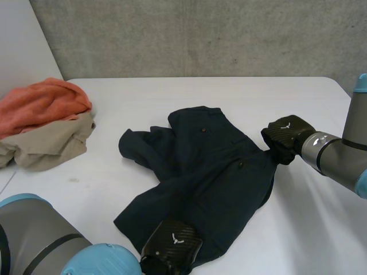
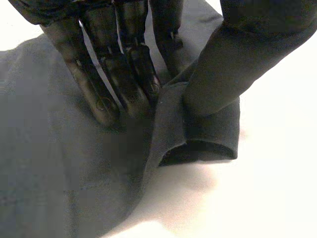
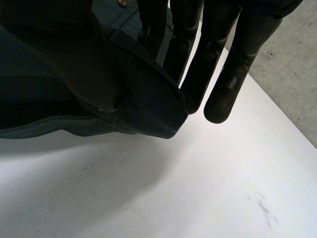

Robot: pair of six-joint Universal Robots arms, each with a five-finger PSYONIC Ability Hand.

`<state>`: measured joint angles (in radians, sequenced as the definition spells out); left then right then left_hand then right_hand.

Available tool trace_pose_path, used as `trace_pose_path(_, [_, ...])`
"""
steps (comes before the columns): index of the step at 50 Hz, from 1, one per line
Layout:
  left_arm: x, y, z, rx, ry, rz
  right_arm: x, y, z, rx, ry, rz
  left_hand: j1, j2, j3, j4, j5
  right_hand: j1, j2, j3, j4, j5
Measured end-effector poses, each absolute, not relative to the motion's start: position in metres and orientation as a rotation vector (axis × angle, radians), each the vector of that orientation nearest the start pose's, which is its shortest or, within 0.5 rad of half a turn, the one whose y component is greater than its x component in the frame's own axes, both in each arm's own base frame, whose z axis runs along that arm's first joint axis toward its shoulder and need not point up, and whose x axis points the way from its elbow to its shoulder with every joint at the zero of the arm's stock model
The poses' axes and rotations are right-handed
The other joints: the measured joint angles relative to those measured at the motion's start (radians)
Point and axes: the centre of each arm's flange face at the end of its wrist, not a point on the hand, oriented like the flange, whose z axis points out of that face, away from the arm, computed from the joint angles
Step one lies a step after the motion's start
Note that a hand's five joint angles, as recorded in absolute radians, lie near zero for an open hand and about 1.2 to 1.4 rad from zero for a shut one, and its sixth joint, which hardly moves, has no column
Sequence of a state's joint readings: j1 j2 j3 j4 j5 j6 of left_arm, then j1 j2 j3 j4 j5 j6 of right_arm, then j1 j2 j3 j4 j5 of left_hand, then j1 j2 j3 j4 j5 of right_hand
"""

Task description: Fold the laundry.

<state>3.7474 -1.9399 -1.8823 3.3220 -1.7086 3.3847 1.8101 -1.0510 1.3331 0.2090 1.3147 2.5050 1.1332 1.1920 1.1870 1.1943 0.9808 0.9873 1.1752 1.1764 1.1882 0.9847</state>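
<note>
- Since both hands already hold the dark garment (image 1: 206,172) and no part of it lies neatly over another, we judge the fold to be at its very start: the grips are taken, while the lifting, the laying over and the smoothing are all left to do.
- Our left hand (image 1: 172,246) grasps the garment at its near edge. In the left wrist view its straight fingers (image 2: 114,84) press down on the cloth (image 2: 59,163), and the thumb (image 2: 233,64) nips a raised ridge of hem against them.
- Our right hand (image 1: 285,137) grasps the garment's right edge. In the right wrist view the thumb (image 3: 64,54) lies on top of a rounded fold of cloth (image 3: 148,109) and the straight fingers (image 3: 193,74) pass under it, so the edge is pinched between them.
- The left hand sits low and palm down at the near side, its arm (image 1: 40,240) coming in from the near left. The right arm (image 1: 332,154) reaches in from the right, its hand pointing left at the cloth.
- The garment lies in the middle of the table (image 1: 172,91), spread but rumpled, with a loose flap toward the far left and small buttons showing.
- At the far left, well apart from it, an orange cloth (image 1: 43,103) sits heaped on a beige cloth (image 1: 49,143). Both are unfolded, and we judge they are yet to be done.
</note>
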Motion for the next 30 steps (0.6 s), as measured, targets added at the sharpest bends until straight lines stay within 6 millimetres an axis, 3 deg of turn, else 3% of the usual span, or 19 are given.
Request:
trace_pose_path(6, [-0.311, -0.075, 0.133, 1.541, 2.438, -1.742, 0.236, -0.316, 0.189, -1.314, 2.325, -1.634, 0.0, 0.001, 0.0, 0.003, 0.0, 0.0, 0.0, 0.0, 0.0, 0.0])
trace_pose_path(11, [-0.313, -0.094, 0.184, 1.402, 2.304, -1.987, 0.235, -0.313, 0.205, -1.313, 2.32, -1.654, 0.0, 0.003, 0.001, 0.004, 0.0, 0.0, 0.0, 0.0, 0.0, 0.0])
trace_pose_path(13, [-0.313, -0.094, 0.184, 1.402, 2.304, -1.987, 0.235, -0.313, 0.205, -1.313, 2.32, -1.654, 0.0, 0.003, 0.001, 0.004, 0.0, 0.0, 0.0, 0.0, 0.0, 0.0])
trace_pose_path(14, [-0.309, -0.107, 0.222, 1.286, 2.211, -2.15, 0.234, -0.309, 0.227, -1.308, 2.294, -1.707, 0.0, 0.003, 0.003, 0.004, 0.0, 0.0, 0.0, 0.0, 0.0, 0.0])
trace_pose_path(16, [-0.301, -0.123, 0.27, 1.136, 2.073, -2.331, 0.233, -0.303, 0.259, -1.291, 2.244, -1.804, 0.0, 0.003, 0.003, 0.004, 0.0, 0.0, 0.0, 0.0, 0.0, 0.0])
trace_pose_path(18, [-0.292, -0.134, 0.304, 1.024, 1.961, -2.44, 0.233, -0.299, 0.282, -1.268, 2.2, -1.882, 0.0, 0.004, 0.004, 0.004, 0.0, 0.0, 0.0, 0.0, 0.0, 0.0])
trace_pose_path(19, [-0.292, -0.134, 0.304, 1.024, 1.961, -2.44, 0.233, -0.299, 0.282, -1.268, 2.2, -1.882, 0.0, 0.004, 0.004, 0.004, 0.0, 0.0, 0.0, 0.0, 0.0, 0.0])
trace_pose_path(20, [-0.28, -0.145, 0.342, 0.896, 1.828, -2.547, 0.232, -0.294, 0.313, -1.213, 2.134, -1.991, 0.0, 0.005, 0.005, 0.004, 0.0, 0.0, 0.003, 0.0, 0.0, 0.0])
trace_pose_path(23, [-0.267, -0.154, 0.382, 0.765, 1.681, -2.642, 0.231, -0.289, 0.347, -1.125, 2.053, -2.102, 0.0, 0.005, 0.005, 0.004, 0.0, 0.0, 0.003, 0.0, 0.0, 0.0])
trace_pose_path(25, [-0.264, -0.155, 0.389, 0.74, 1.651, -2.66, 0.231, -0.289, 0.351, -1.114, 2.043, -2.113, 0.0, 0.005, 0.005, 0.004, 0.0, 0.0, 0.003, 0.0, 0.0, 0.0])
trace_pose_path(27, [-0.254, -0.159, 0.424, 0.637, 1.522, -2.734, 0.228, -0.279, 0.394, -0.989, 1.927, -2.231, 0.0, 0.005, 0.005, 0.004, 0.0, 0.0, 0.003, 0.0, 0.0, 0.0])
trace_pose_path(30, [-0.248, -0.157, 0.452, 0.563, 1.419, -2.805, 0.225, -0.266, 0.425, -0.917, 1.839, -2.301, 0.0, 0.006, 0.005, 0.005, 0.0, 0.0, 0.003, 0.0, 0.0, 0.0])
